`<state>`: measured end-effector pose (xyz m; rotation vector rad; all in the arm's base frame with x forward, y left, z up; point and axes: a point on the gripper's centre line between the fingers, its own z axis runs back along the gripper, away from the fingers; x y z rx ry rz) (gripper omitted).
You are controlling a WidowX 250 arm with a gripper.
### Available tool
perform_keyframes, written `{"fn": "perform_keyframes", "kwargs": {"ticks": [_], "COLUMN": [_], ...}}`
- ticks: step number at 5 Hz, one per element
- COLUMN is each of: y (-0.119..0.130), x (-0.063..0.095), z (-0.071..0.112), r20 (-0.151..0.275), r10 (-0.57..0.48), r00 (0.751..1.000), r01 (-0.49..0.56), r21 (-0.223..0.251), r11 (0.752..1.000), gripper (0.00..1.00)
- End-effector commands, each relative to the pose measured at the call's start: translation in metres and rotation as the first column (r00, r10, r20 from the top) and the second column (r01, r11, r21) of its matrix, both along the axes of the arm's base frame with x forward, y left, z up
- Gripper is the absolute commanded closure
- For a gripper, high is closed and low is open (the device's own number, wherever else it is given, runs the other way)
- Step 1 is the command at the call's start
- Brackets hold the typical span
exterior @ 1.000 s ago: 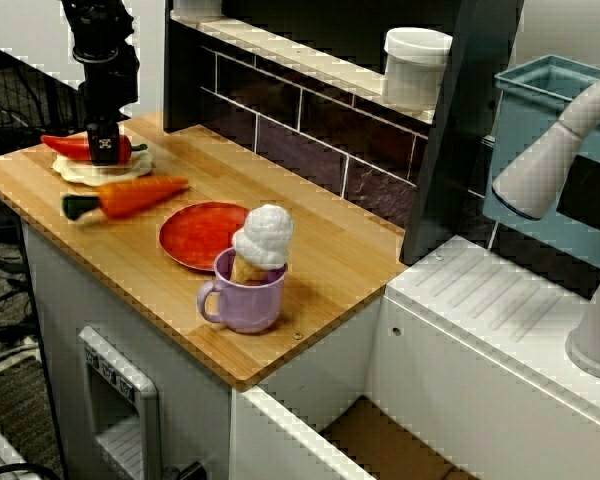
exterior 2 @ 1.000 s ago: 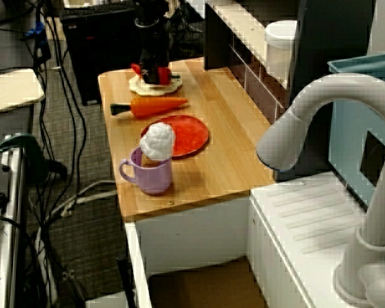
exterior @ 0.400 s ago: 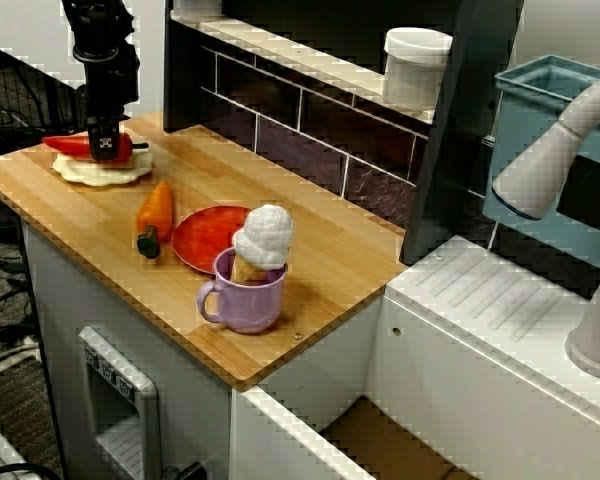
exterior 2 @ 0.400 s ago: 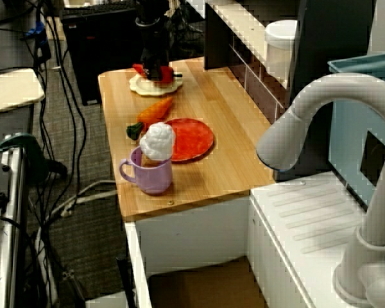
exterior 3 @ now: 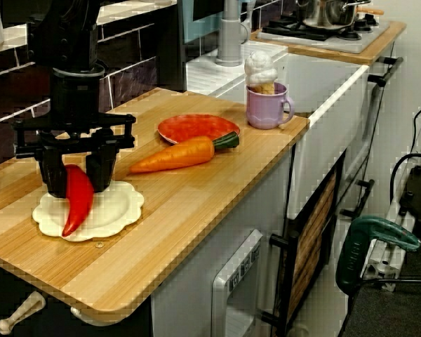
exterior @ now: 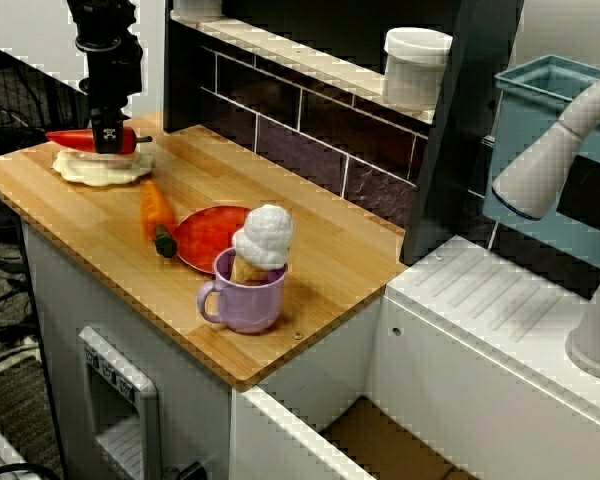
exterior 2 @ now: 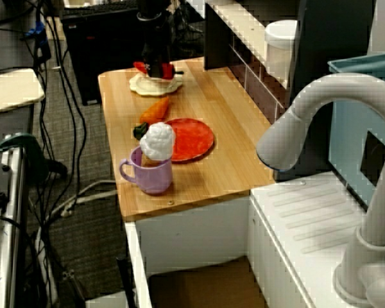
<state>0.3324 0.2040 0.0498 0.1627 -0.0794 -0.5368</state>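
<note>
My black gripper (exterior 3: 77, 175) hangs over a cream scalloped plate (exterior 3: 112, 210) at the far end of the wooden counter (exterior: 340, 250). It is shut on a red chili pepper (exterior 3: 76, 200), which hangs roughly level over the plate. In the view from the counter's front the gripper (exterior: 107, 135) holds the pepper (exterior: 75, 138) a little above the plate (exterior: 100, 168). An orange carrot (exterior: 155, 210) lies beside a red plate (exterior: 210, 238), its green end by the rim. A purple mug (exterior: 245, 295) holding an ice-cream cone stands near the front edge.
A tiled back wall with a shelf carries a white jar (exterior: 417, 65). To the right are a white sink unit with a faucet (exterior: 550, 150) and a teal bin (exterior: 545, 100). A pot on a stove (exterior 3: 330, 10) sits beyond the mug.
The carrot has swung round from lying crosswise to pointing its green end at the red plate, which shifted slightly right. My gripper has risen a little with the pepper.
</note>
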Motion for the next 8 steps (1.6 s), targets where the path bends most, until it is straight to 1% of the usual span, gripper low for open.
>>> {"fn": "perform_keyframes", "kwargs": {"ticks": [1,2,3,4,5,6,7,8], "y": [-0.037,-0.062,-0.086,-0.102,-0.127,-0.146,-0.163,-0.178], "x": [-0.001,-0.005,-0.011,-0.017,-0.023,-0.025,-0.025,-0.023], "z": [0.054,0.064,0.075,0.076,0.073,0.072,0.073,0.071], "r20": [0.061,0.051,0.050,0.060,0.062,0.056,0.055,0.066], "r10": [-0.081,-0.115,-0.144,-0.158,-0.182,-0.183,-0.180,-0.178], "r00": [0.995,0.992,0.988,0.986,0.981,0.981,0.982,0.982], "r01": [0.083,0.118,0.148,0.162,0.186,0.189,0.186,0.185], "r21": [-0.030,-0.062,-0.086,-0.086,-0.084,-0.116,-0.133,-0.119], "r11": [0.996,0.991,0.985,0.983,0.979,0.975,0.973,0.976], "gripper": [1.00,1.00,1.00,1.00,1.00,1.00,1.00,1.00]}}
